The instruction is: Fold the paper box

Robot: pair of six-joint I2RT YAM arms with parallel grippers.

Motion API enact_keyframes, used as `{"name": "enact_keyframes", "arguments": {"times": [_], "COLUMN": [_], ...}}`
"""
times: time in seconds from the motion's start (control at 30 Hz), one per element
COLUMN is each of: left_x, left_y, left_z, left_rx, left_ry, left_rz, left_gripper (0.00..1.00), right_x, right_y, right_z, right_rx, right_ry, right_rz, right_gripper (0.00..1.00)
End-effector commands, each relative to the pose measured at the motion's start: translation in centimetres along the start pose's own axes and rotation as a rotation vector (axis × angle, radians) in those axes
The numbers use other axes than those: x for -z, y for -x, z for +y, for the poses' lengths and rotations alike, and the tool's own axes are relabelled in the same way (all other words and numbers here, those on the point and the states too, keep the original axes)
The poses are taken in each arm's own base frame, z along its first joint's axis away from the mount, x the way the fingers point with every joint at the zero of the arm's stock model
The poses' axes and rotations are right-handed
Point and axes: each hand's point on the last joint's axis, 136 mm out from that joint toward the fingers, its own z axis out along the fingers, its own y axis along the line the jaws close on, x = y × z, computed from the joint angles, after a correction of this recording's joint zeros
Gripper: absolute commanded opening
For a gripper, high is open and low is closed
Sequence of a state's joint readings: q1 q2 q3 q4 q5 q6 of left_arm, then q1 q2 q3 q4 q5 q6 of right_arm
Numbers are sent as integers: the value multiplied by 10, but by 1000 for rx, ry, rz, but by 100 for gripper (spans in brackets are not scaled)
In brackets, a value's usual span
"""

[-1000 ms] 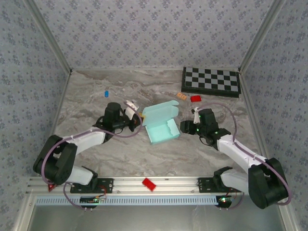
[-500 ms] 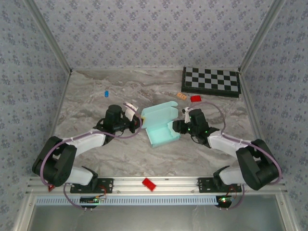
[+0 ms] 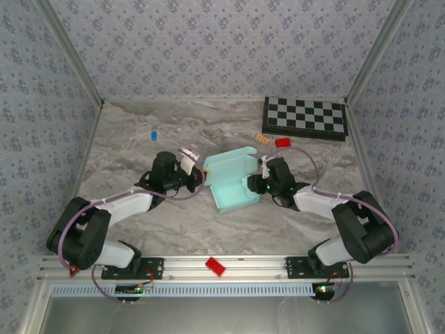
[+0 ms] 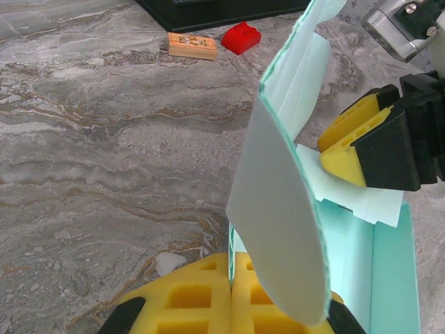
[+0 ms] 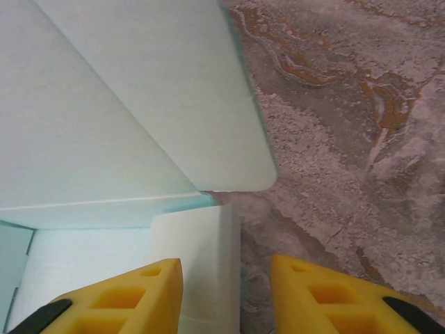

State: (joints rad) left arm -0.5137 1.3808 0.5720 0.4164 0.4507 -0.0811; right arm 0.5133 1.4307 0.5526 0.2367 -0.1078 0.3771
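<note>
The paper box (image 3: pixel 233 188) is anchored by the left tool (image 4: pixel 231 282) clamped on one side flap, while the right tool (image 5: pixel 226 278) straddles the other, jaws apart.

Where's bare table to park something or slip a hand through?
Free: near strip between the paper box and the near rail; far-left corner behind the blue piece. Crowded: centre, left tool and right tool at the box; far right, chessboard with red block.

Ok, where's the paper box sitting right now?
Mid-table in the top view: the paper box sits lid up between the left fingers and right fingers, nearer than the chessboard at far right.
</note>
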Motion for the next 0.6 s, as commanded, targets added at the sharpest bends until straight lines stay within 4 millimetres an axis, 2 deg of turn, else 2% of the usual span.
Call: {"name": "enact_keyframes", "arguments": {"times": [0.0,0.57], "left_x": [2,2], "left_y": [6,6], "left_z": [-4,4], "left_rx": [1,14], "left_ry": [-1,44], "left_rz": [-17,-23], "left_gripper": [0,0], "right_x": [-4,-13], "right_y": [4,-14], "right_z": [-1,-12], "right_rx": [18,74], "right_ry": [-24,-133], "right_rz": [-6,70], "right_gripper": [39,31]}}
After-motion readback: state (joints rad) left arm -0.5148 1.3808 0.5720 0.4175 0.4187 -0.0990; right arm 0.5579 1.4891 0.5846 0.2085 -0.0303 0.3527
